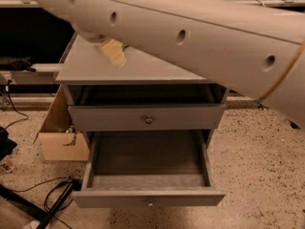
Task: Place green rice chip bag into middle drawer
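My gripper [113, 54] shows only as a tan tip under my big pale arm [190, 32], low over the back left of the grey cabinet top [95, 68]. Just right of it, a small sliver of the green rice chip bag [125, 46] peeks out from behind the arm at the back of the top; the rest of the bag is hidden. The middle drawer [147, 194] is pulled wide open below, its dark grey inside bare. Above it, the uppermost drawer [148, 119], with a round metal knob, is slightly open.
An open cardboard box [59, 137] stands on the floor against the cabinet's left side. Black cables [52, 197] and a dark bar lie on the speckled floor at the lower left. A dark shelf unit runs behind the cabinet.
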Available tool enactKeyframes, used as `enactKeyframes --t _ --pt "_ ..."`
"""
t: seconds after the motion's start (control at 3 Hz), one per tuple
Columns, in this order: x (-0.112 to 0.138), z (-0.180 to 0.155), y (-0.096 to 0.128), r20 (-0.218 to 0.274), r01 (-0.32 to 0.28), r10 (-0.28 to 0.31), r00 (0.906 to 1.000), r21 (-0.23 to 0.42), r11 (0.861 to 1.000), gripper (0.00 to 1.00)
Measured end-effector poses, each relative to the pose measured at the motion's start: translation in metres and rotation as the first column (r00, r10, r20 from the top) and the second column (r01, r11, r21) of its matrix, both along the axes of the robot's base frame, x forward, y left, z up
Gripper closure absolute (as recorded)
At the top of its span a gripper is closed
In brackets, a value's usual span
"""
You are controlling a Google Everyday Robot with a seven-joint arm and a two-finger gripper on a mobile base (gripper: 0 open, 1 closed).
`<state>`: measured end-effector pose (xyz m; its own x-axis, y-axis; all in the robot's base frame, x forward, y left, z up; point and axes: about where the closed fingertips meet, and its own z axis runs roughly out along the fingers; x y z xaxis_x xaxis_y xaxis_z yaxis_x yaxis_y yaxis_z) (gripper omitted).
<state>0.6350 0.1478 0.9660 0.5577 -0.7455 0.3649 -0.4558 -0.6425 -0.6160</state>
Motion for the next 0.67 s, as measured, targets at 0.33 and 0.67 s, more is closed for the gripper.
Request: enactKeyframes --t 0.33,0.67 --pt "0.057 -0.001 -0.014 0.064 -0.058 0.064 0.9959 -0.101 0.993 0.00" --pt "0.110 -0.007 -0.015 0.080 -0.111 0.129 0.9884 -0.194 0.975 0.00"
